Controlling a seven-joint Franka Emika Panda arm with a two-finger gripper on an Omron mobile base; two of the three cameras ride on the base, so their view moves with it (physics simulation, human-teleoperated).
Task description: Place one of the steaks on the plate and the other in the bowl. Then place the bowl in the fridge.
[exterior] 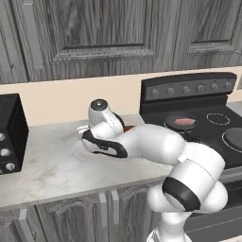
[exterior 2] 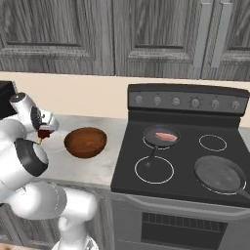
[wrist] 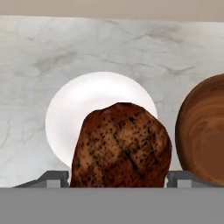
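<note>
Far left of the counter: black appliance (exterior: 10, 134) with round knobs, cut off by the frame edge in the left base view.
Counter (exterior: 47, 170): pale marbled top, dark wood-grain cabinets (exterior: 94, 33) above.
Plate (wrist: 83, 105): white, flat on the counter, left of the bowl and close beside it; near edge covered by the dark steak in the hand view; mostly hidden behind the arm in the left base view.
Dark steak (wrist: 120, 146): brown, speckled lump held between the two fingers, above the plate's near right part; lower part cut off at the bottom of the hand view; only a small brown bit with a yellowish tip visible under the hand in the right base view (exterior 2: 44, 134); long axis and heading hard to make out.
Gripper (wrist: 118, 178): jaws spread wide, clamped on the dark steak from both sides; fingertips visible on either side of the meat in the hand view.
Bowl (exterior 2: 85, 141): reddish-brown, glossy, upright, on the counter between the plate and the stove; right part cut off in the hand view.
Stove (exterior 2: 185, 166): black, right of the counter, knobs along the far panel.
Far-left pan (exterior 2: 161, 136): dark grey, handle pointing near and left.
Pink steak (exterior 2: 165, 136): flat pale slab lying in that pan, long axis left to right.
Near-right pan (exterior 2: 219, 175): dark grey, handle cut off at the right edge.
</note>
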